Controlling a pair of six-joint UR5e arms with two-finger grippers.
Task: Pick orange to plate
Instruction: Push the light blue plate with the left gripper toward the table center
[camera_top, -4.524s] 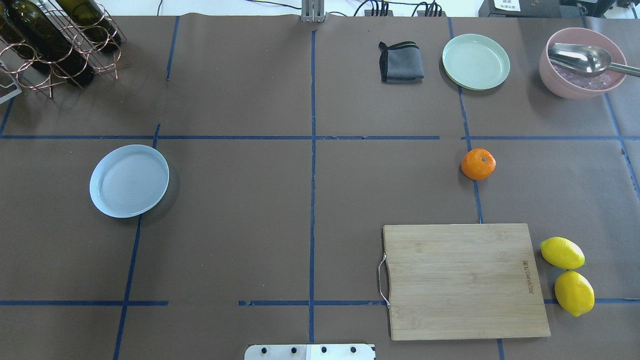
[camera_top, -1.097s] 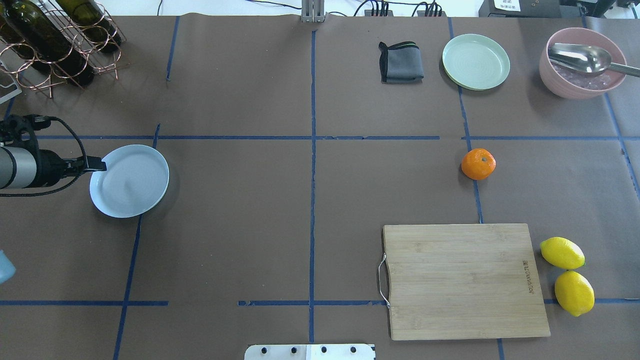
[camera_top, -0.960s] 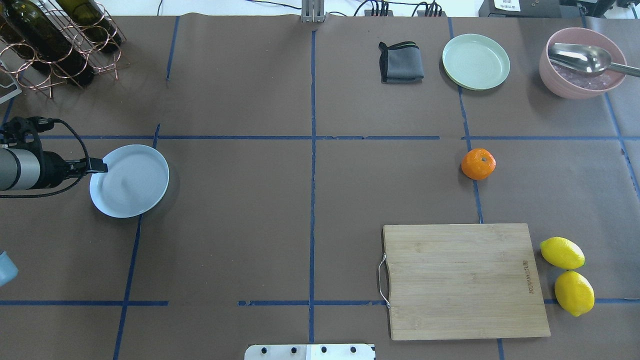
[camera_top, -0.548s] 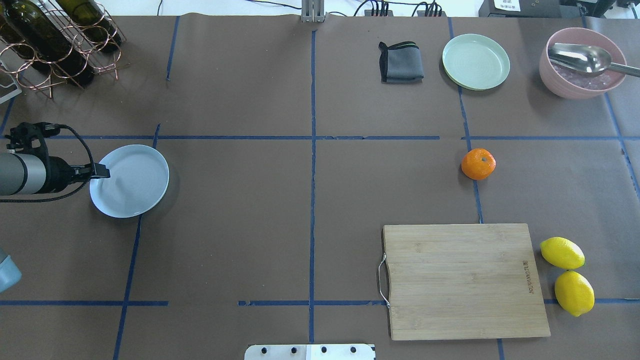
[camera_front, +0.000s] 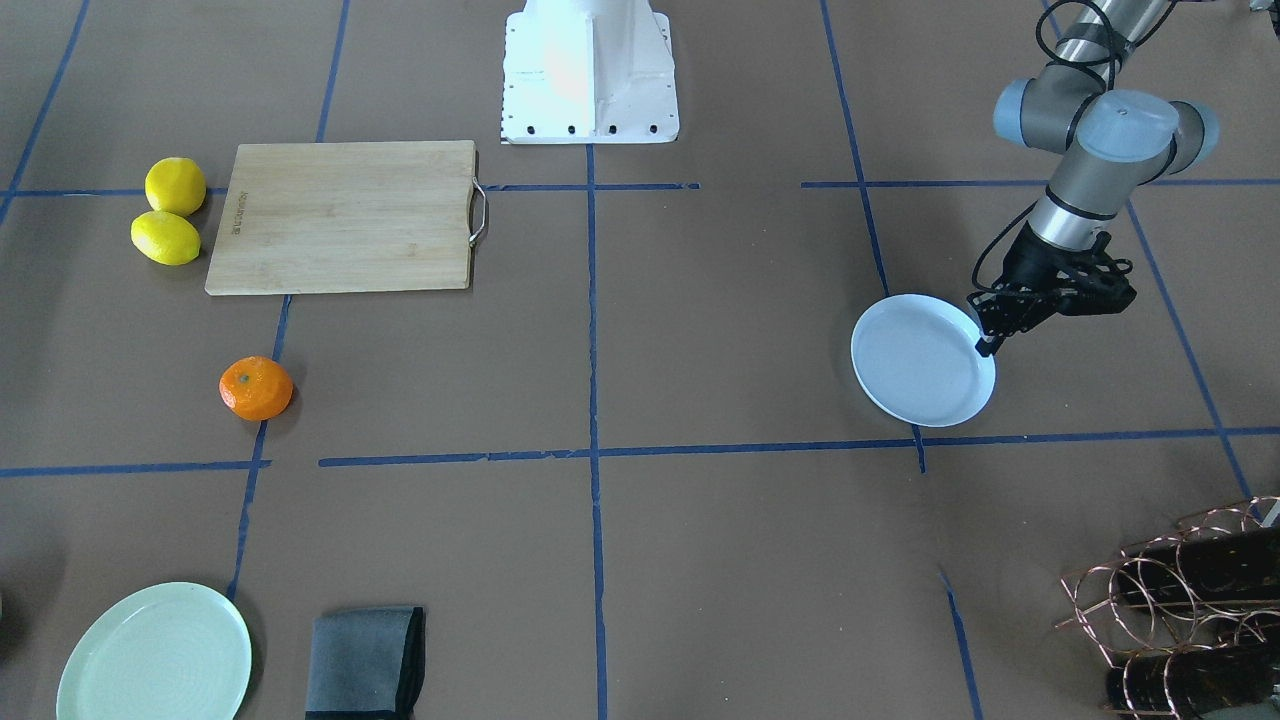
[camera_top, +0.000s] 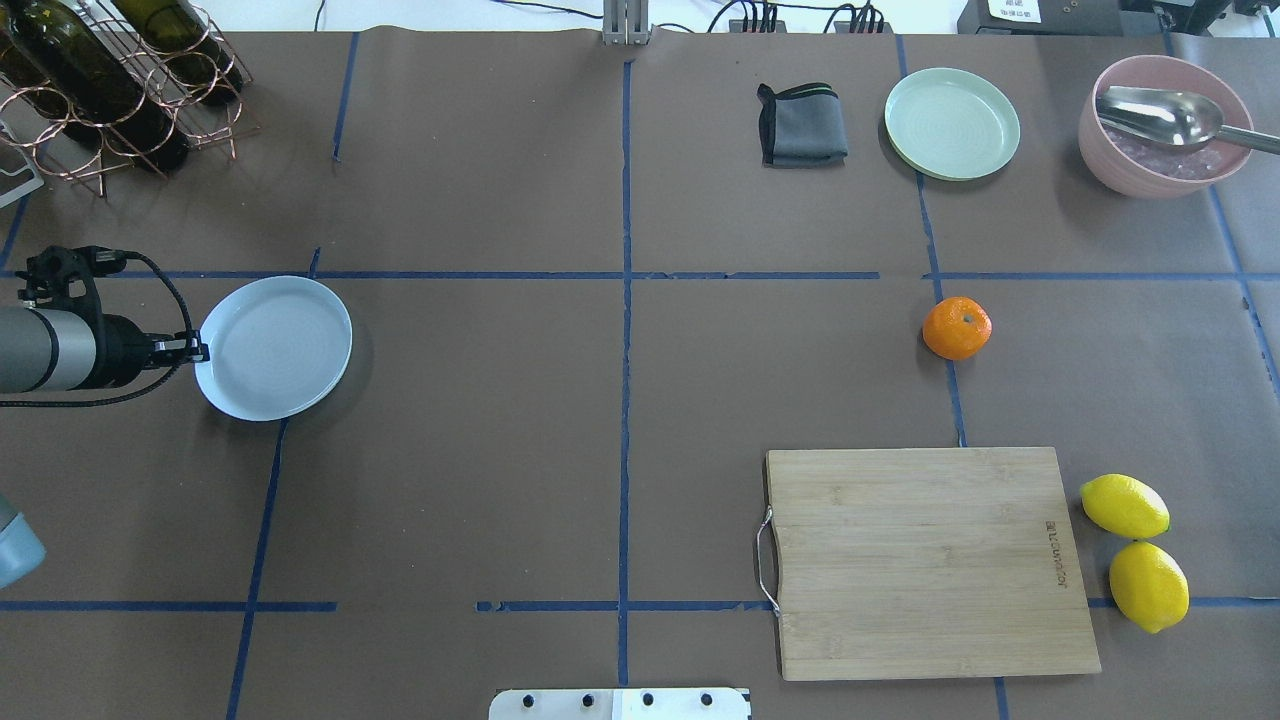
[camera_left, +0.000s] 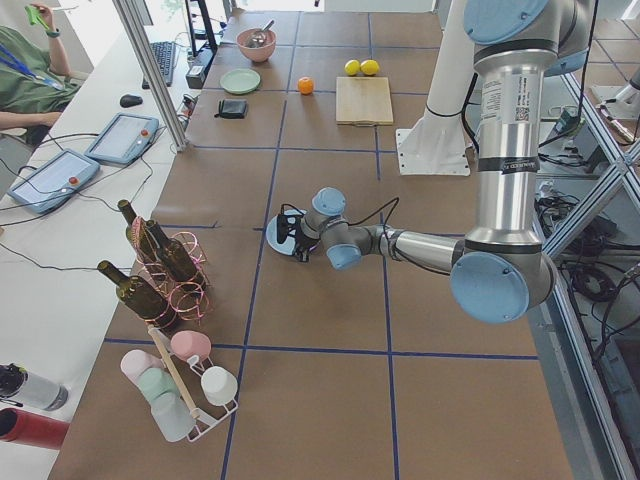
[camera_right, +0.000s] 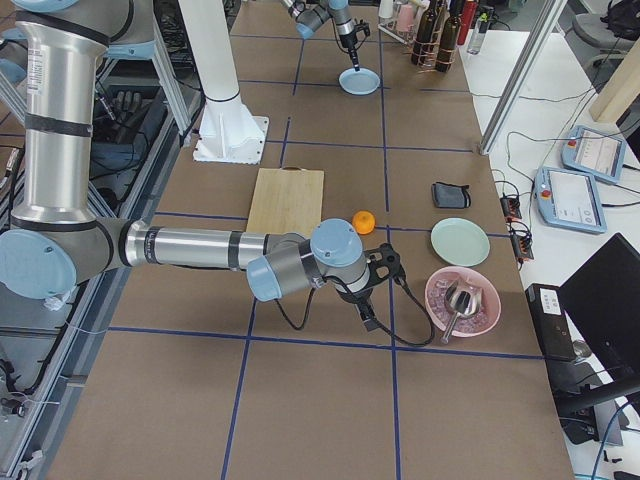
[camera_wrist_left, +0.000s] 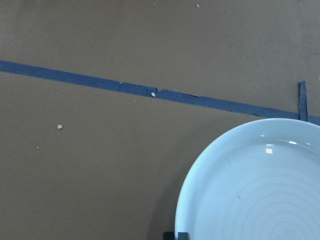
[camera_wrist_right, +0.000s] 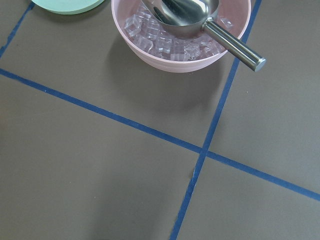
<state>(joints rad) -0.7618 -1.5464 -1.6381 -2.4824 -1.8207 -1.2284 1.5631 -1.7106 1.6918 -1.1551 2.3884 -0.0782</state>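
Pale blue plate (camera_top: 273, 348) has shifted slightly toward the orange (camera_top: 957, 328), left tool (camera_top: 198, 350) pinching its rim; right tool (camera_right: 366, 322) is empty, though whether it is open cannot be judged

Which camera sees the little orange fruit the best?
The overhead exterior view: the small round bright orange fruit sits unblocked, its stem dot showing. The front-facing view shows it clearly too. Both side views show it much smaller. Neither wrist camera sees it.

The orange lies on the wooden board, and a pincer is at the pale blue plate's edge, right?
No: the orange lies on the table, off the wooden board, as the overhead view shows. The left pincer is at the plate's edge.
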